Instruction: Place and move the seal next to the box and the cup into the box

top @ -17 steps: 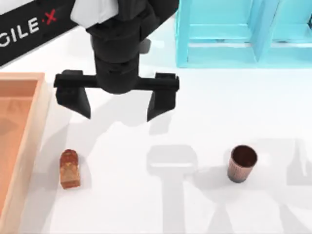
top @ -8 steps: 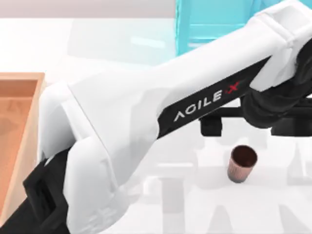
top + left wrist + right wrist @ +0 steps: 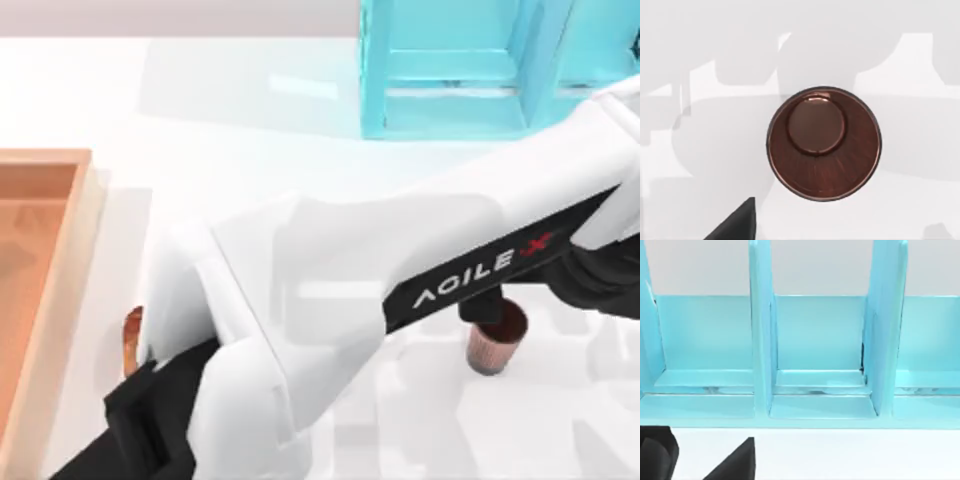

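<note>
The white left arm reaches across the table from lower left to right, its gripper [image 3: 500,310] directly above the small ribbed reddish-brown cup [image 3: 492,345], which stands upright on the white table [image 3: 250,130]; whether its fingers are open or closed cannot be told. The mottled brown seal [image 3: 130,338] lies just beside the pale wooden box [image 3: 78,230]. The right wrist camera faces the turquoise shelf structure [image 3: 815,355].

Glossy white left arm [image 3: 330,290], black joints, white AGILEX lettering, red X
</note>
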You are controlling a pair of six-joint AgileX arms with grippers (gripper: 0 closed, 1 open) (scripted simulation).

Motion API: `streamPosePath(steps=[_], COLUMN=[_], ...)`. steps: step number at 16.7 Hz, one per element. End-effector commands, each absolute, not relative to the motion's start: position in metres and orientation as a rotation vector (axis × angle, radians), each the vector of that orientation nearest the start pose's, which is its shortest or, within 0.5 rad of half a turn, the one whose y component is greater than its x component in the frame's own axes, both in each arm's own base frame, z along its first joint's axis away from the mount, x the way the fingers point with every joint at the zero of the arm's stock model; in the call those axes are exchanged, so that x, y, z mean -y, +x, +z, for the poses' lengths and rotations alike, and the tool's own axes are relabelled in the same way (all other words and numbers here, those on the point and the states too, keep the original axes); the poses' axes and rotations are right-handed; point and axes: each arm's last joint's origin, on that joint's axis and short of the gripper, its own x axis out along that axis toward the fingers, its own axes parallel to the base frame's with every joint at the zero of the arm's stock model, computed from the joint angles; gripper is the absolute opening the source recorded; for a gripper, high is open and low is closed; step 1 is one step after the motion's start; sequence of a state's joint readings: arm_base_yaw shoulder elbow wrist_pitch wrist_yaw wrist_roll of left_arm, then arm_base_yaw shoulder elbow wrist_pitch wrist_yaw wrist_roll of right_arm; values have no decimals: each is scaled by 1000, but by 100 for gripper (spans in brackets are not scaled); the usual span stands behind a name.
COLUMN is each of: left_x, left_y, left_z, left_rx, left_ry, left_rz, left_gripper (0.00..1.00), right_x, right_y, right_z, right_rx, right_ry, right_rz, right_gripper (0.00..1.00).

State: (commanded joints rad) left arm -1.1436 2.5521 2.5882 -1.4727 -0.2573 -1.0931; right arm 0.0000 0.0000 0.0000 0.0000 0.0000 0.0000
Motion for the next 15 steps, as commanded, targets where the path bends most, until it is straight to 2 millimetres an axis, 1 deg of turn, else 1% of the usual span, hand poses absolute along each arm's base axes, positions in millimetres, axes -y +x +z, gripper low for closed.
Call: streamPosePath(steps=[2, 3, 5, 8, 10, 11, 15], left_x=[450, 451, 452, 453, 452, 451, 451], left_y=[223, 225, 231, 239, 243, 243, 244], left_z=[215, 210, 193, 162, 147, 143, 143], left_rx=[-1274, -1273, -1273, -1271, -1272, -1272, -1273], left_ry=[13, 14, 13, 9, 12, 12, 12], left_rz=[-16, -17, -17, -20, -18, -18, -17], left_gripper=[100, 100, 100, 100, 100, 100, 100], right_x=[1, 1, 1, 1, 1, 1, 1], right_y=[106, 106, 106, 106, 106, 106, 106], right_z=[160, 160, 160, 160, 160, 160, 160], right_rx=[0, 0, 0, 0, 0, 0, 0], right_ry=[0, 0, 0, 0, 0, 0, 0], right_rz=[0, 0, 0, 0, 0, 0, 0], right_gripper=[100, 100, 100, 100, 100, 100, 100])
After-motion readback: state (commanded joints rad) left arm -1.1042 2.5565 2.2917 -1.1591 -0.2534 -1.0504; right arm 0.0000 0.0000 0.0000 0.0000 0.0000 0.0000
